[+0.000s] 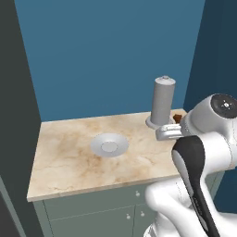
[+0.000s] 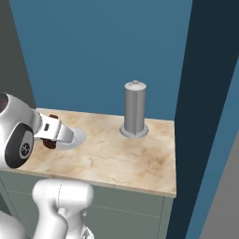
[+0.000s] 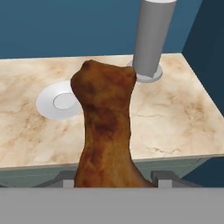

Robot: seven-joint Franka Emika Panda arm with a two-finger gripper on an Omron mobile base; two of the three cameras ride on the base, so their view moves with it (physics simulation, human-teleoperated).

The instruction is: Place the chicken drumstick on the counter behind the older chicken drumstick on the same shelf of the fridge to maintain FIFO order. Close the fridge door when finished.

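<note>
Your jaws [image 3: 112, 181] are clamped on the drumstick [image 3: 106, 131], which stands out ahead of them above the table [image 3: 175, 127]. Judge it light, stiff and greasy; keep hold at the thick end. Ahead sit a plate [image 3: 48, 105] and grey cylinder [image 3: 151, 39]; dark walls flank the table.

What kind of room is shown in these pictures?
Probably a kitchen, and a rendered one. A marble-patterned counter sits on grey-green cabinets with small knobs. On it stand a shallow grey plate and a grey upright cylinder on a round base. The tool holds a chicken drumstick.
</note>
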